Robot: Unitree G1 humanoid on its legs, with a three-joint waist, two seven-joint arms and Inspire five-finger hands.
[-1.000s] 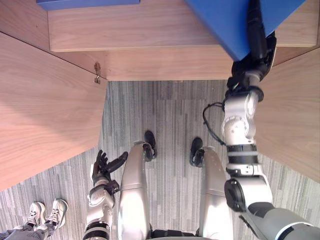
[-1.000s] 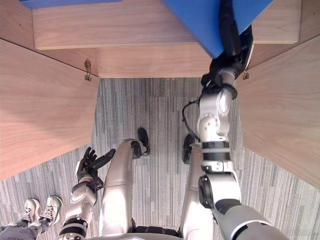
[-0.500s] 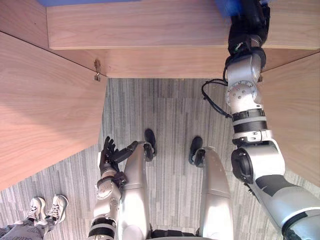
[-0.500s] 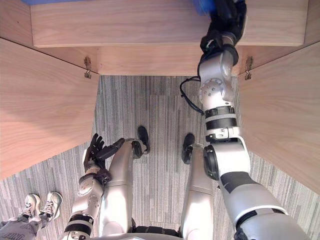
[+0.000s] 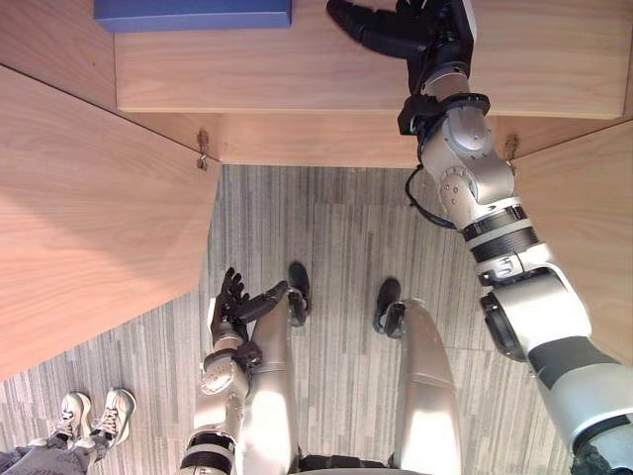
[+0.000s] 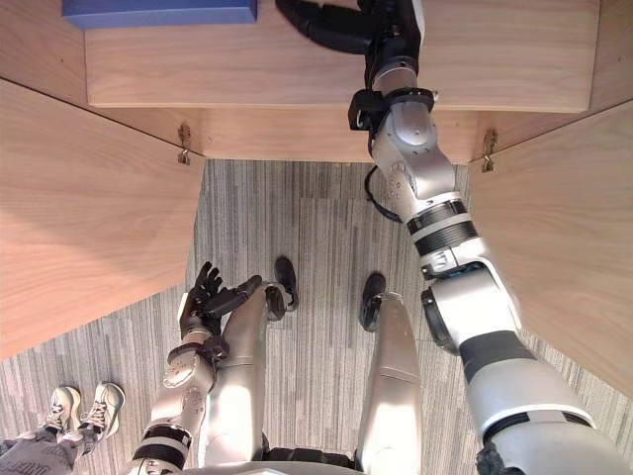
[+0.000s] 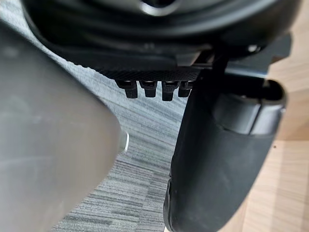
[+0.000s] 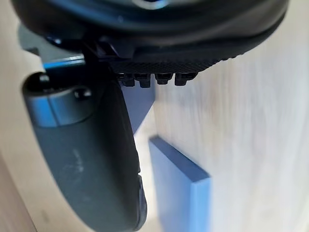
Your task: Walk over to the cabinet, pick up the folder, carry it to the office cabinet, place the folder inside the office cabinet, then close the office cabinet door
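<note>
Blue folder (image 5: 193, 14) lies flat at the left end of the wooden cabinet shelf (image 5: 297, 74), apart from the right hand (image 5: 423, 30), which reaches over the shelf, fingers straight, holding nothing. Left hand (image 5: 233, 305) hangs low over the grey carpet (image 5: 336, 237), fingers loosely spread, empty. Left door (image 5: 89, 218) and right door (image 5: 584, 237) stand open.

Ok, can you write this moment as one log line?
folder: flat on cabinet shelf | right robot hand: open, beside folder, not touching | left robot hand: open, hanging low | cabinet doors: open
</note>
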